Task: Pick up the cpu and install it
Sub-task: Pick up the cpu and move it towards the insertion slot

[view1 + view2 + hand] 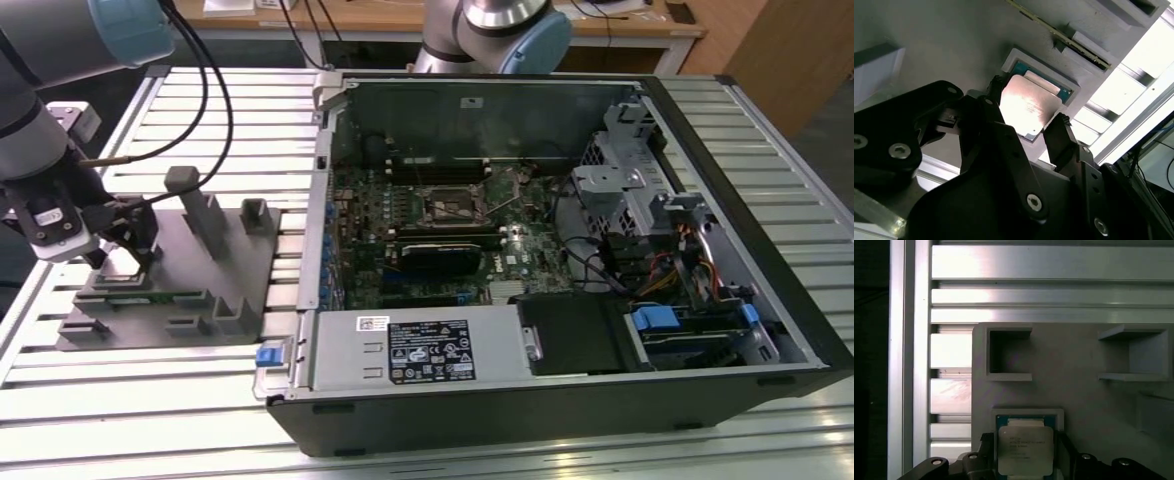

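The cpu [1024, 105], a flat square chip with a pale silvery top, sits in a shallow square pocket of the grey holder plate [187, 300] at the exterior view's left. The first wrist view shows the cpu [1025, 450] with a thin green rim around it. My gripper [127, 235] reaches down onto the plate. Its black fingers [1059, 132] stand open at two opposite edges of the chip, so the gripper [1026, 107] is not shut on it. The motherboard socket [451, 205] lies inside the open computer case [747, 240], far from the gripper.
Upright grey posts [200, 215] rise from the holder plate close to the gripper. Two open rectangular recesses [1009, 352] sit in the plate beyond the chip. A silver power-supply box [414, 345] fills the case's near corner. Slatted aluminium table [160, 410] runs all around.
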`<state>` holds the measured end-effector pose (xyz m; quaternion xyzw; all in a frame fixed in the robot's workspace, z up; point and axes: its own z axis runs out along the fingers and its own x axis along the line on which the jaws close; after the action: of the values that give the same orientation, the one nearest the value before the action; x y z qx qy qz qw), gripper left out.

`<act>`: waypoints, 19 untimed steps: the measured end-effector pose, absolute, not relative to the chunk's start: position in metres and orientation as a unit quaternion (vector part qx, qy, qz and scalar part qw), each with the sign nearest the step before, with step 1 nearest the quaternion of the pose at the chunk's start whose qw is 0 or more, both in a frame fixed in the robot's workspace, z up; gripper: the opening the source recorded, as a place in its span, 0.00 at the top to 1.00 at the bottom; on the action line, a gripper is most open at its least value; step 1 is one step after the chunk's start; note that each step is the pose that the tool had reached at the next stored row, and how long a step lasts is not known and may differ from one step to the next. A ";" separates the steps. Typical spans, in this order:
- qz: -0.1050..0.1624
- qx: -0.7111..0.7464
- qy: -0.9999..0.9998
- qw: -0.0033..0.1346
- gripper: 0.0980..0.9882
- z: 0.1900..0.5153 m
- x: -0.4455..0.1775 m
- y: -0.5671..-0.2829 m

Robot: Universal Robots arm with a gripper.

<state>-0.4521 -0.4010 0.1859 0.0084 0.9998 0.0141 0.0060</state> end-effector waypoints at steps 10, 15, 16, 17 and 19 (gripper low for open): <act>0.014 0.008 1.000 0.006 0.51 0.186 -0.453 -0.401; 0.015 0.009 1.000 0.006 0.51 0.188 -0.453 -0.401; 0.015 0.008 1.000 0.006 0.51 0.189 -0.453 -0.401; 0.015 0.008 1.000 0.006 0.52 0.191 -0.453 -0.401; 0.015 0.008 1.000 0.006 0.52 0.197 -0.453 -0.401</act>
<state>-0.4526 -0.4010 0.1968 0.0085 0.9998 0.0145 0.0061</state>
